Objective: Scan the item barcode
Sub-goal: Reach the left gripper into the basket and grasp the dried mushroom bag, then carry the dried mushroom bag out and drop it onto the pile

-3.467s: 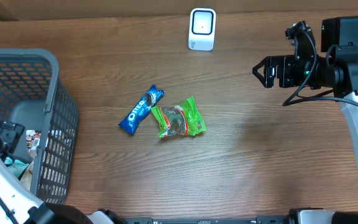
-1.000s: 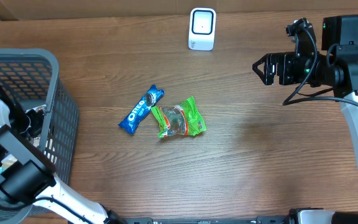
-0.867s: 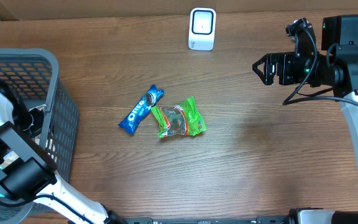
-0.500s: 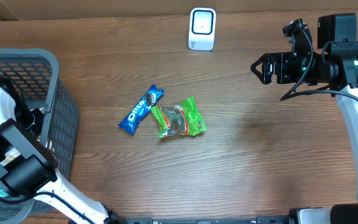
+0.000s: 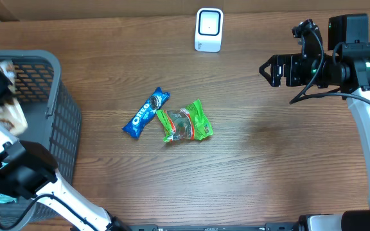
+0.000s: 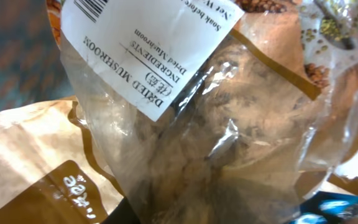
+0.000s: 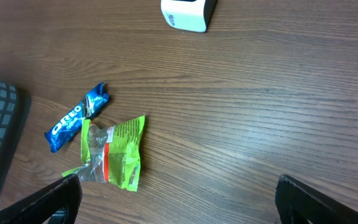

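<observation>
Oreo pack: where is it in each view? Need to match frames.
Overhead: the Oreo pack lies left of table centre, touching the green snack bag.
Right wrist: the Oreo pack is at mid-left, up-left of the green snack bag.
Left wrist: not in it; a dried mushroom bag fills the frame.
Shared landmark: the white scanner, at the top edge in right wrist.
</observation>
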